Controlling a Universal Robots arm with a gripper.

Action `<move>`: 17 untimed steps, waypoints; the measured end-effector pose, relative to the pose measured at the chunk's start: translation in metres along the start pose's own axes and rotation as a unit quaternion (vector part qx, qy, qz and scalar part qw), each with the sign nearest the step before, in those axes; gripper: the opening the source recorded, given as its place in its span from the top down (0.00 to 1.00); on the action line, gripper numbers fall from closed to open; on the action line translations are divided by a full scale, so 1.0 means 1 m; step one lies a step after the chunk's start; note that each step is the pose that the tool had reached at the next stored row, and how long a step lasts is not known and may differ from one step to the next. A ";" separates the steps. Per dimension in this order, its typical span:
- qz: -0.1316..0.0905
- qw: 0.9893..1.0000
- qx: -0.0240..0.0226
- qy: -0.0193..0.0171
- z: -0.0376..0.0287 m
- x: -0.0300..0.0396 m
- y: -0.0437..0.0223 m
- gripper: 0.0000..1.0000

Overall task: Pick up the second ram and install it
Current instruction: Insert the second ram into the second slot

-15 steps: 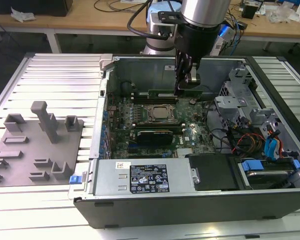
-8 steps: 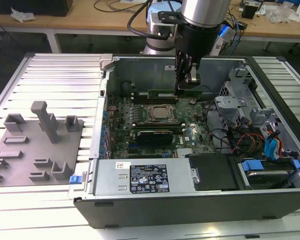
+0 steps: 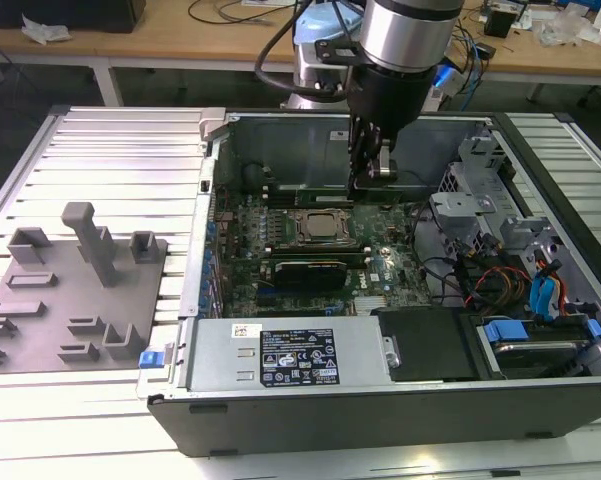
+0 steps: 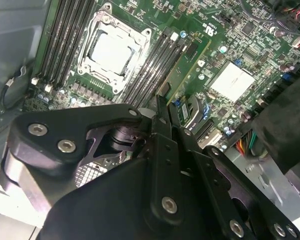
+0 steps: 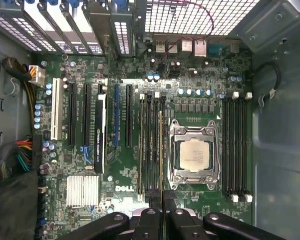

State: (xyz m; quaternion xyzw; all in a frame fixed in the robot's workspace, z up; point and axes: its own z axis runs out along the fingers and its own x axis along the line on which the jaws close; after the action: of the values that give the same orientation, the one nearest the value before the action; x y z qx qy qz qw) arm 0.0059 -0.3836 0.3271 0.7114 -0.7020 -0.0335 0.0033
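The gripper (image 3: 368, 172) hung inside the open computer case (image 3: 380, 420), its fingers closed on the second ram (image 5: 160, 150). The green stick stood on edge over the black memory slots (image 5: 150, 145) (just beside the CPU socket (image 5: 193, 155)).

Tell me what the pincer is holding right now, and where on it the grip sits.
The pincer is shut on the memory stick, gripping the middle of its top edge. The stick stands on edge among the memory slots beside the processor socket.
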 end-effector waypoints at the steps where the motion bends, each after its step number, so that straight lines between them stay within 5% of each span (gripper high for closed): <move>1: 0.000 1.000 0.000 0.000 0.0014 0.0001 -0.0001 0.87; 17: 0.000 1.000 0.000 0.000 0.0227 0.0010 -0.0011 0.87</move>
State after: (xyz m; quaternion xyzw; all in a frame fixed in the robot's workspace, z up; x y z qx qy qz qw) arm 0.0058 -0.3837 0.3043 0.7113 -0.7020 -0.0335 0.0033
